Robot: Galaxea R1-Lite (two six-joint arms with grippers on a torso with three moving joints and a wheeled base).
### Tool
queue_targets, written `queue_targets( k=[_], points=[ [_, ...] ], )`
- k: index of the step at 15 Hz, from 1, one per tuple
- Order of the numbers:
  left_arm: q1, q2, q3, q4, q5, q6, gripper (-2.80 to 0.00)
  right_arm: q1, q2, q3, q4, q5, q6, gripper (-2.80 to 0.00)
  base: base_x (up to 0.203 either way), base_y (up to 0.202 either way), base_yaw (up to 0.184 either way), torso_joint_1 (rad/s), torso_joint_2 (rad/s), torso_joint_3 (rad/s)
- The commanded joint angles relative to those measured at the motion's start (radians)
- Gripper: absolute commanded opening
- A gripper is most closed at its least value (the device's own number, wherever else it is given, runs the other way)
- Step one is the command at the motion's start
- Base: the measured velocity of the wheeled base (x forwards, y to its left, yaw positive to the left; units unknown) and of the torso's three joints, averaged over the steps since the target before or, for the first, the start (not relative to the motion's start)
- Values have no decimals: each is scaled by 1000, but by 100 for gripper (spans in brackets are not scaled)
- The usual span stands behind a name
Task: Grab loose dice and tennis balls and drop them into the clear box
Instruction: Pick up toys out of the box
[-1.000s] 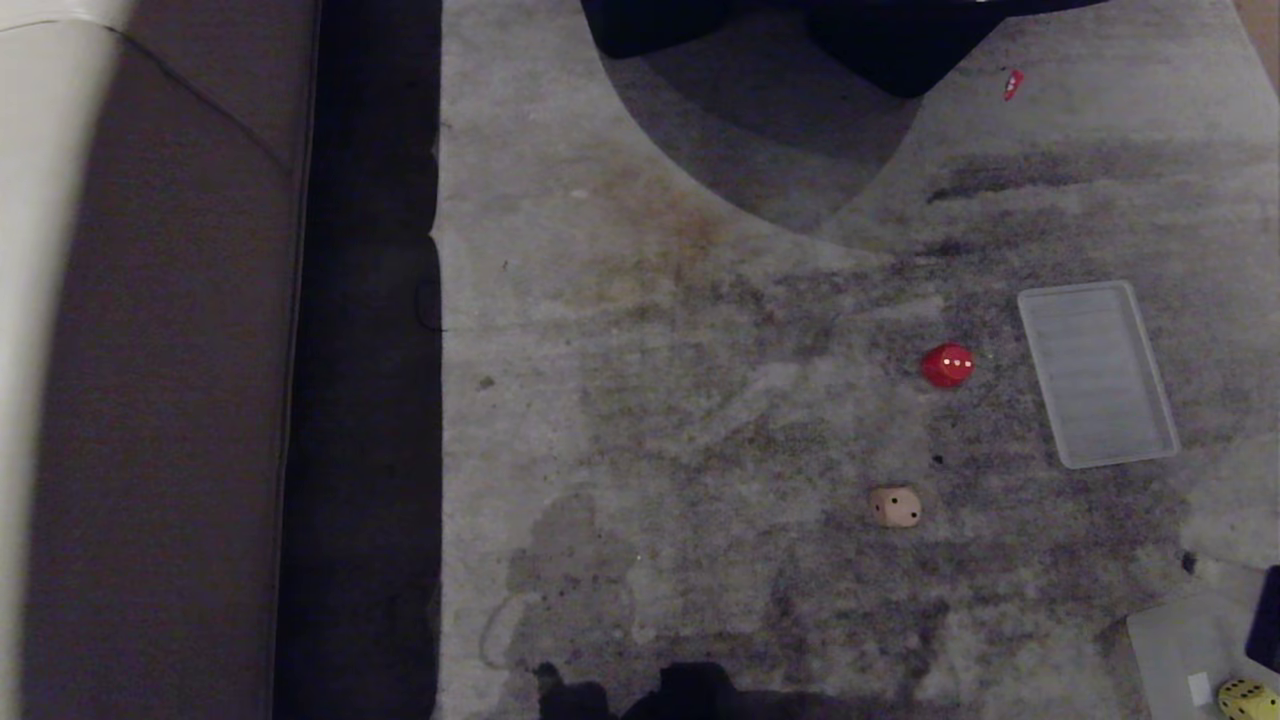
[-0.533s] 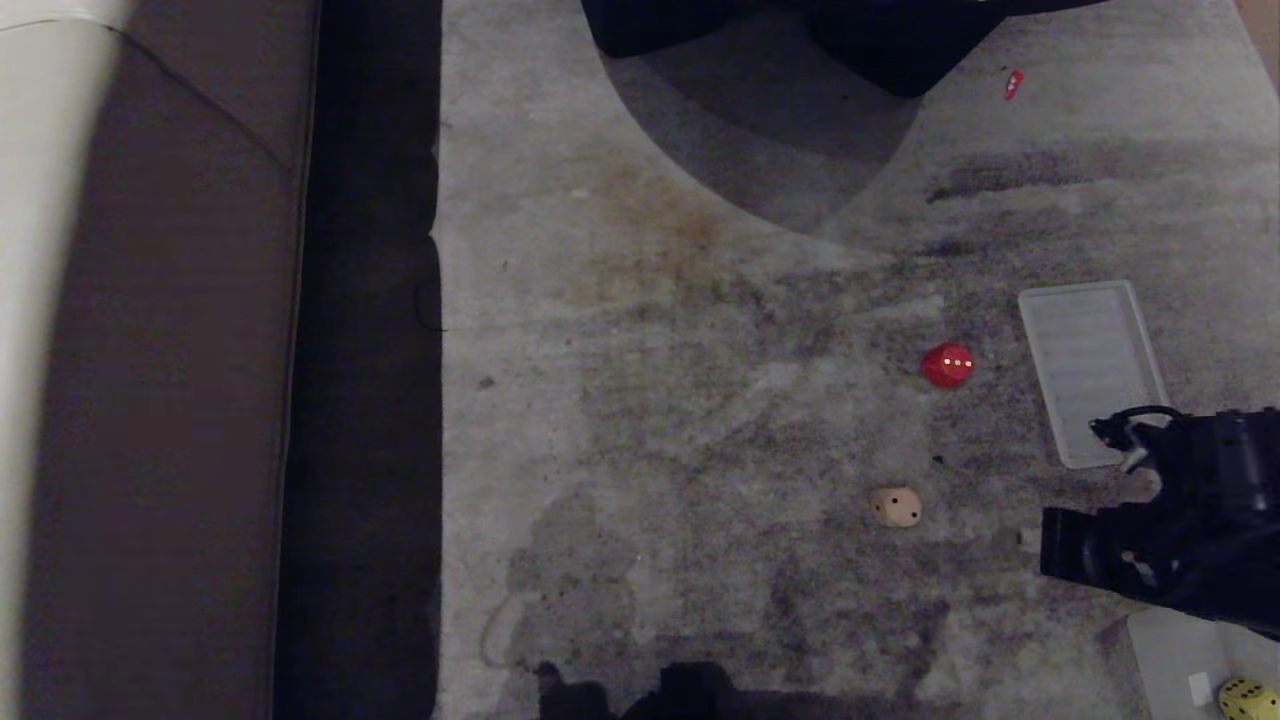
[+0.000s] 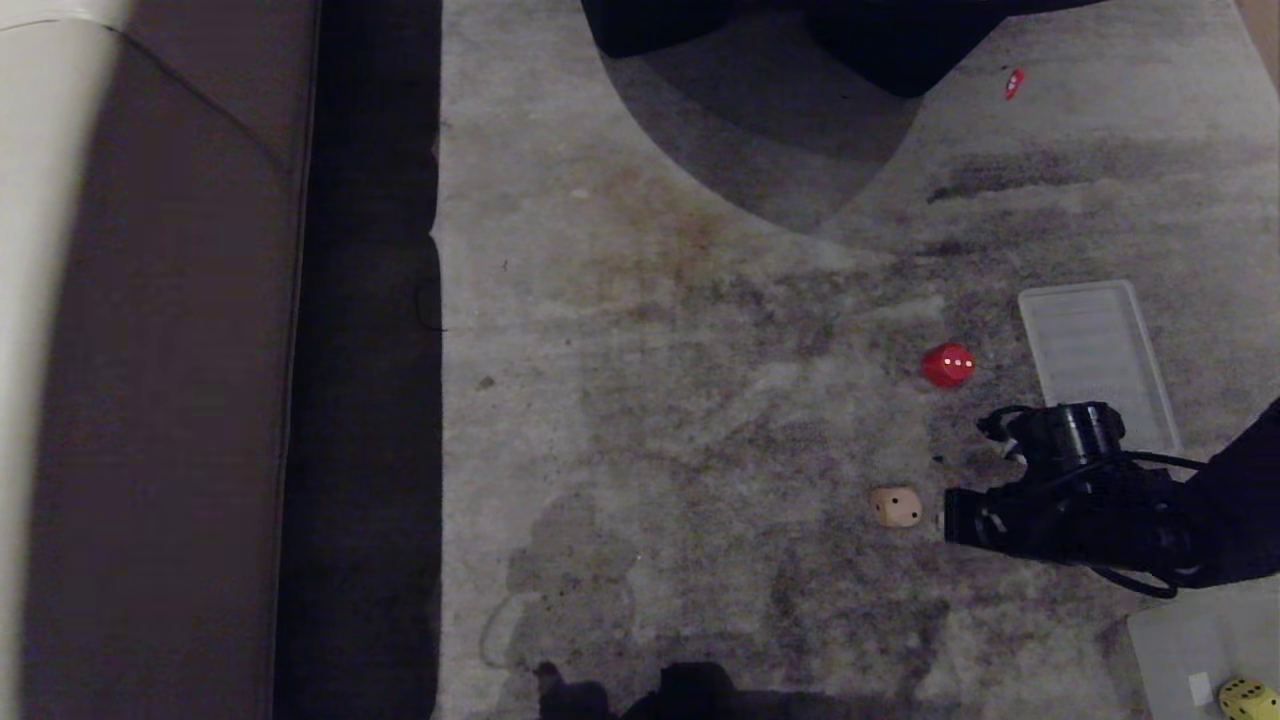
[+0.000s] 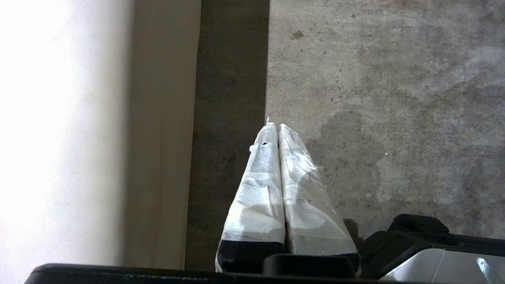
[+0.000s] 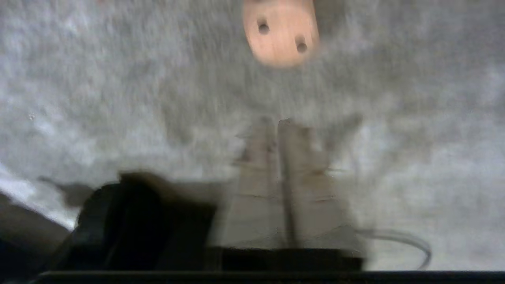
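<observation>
At lower centre-right of the head view the tan die [image 3: 895, 506] lies loose on the grey carpet [image 3: 700, 420], the red die [image 3: 947, 365] above it. Just right of the tan die, the right gripper [image 5: 278, 122] shows fingers nearly pressed together and empty; it should spread wider than the die, centre over it, then descend squarely. The clear box [image 3: 1190, 650] with the yellow die [image 3: 1247, 698] sits lower right; the left gripper [image 4: 276, 126], pressed together, hangs parked beside the sofa.

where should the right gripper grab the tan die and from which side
Probably from above, fingers on two opposite flat faces of the tan die. It sits alone on the carpet, apart from the red die, so both sides are free. Its corners are rounded, so pinch mid-face. The right gripper is just short of it.
</observation>
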Motion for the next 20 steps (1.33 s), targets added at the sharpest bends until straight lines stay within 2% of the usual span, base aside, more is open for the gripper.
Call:
queue_targets(
  k=[1, 4, 10, 14, 20],
  points=[
    [0, 0, 2, 0, 0, -1, -280, 1, 74, -25, -7, 2, -1, 0, 0, 0, 0, 0, 0, 0],
    [0, 0, 2, 0, 0, -1, -280, -4, 113, -47, -16, -1, -74, 0, 0, 0, 0, 0, 0, 0],
    [-1, 1, 2, 0, 0, -1, -280, -9, 201, -96, -128, 2, -108, 0, 0, 0, 0, 0, 0, 0],
    [-1, 2, 2, 0, 0, -1, -280, -8, 283, -112, -234, -1, -208, 0, 0, 0, 0, 0, 0, 0],
    [0, 1, 2, 0, 0, -1, -280, -10, 335, -162, -239, -7, -213, 0, 0, 0, 0, 0, 0, 0]
  ],
)
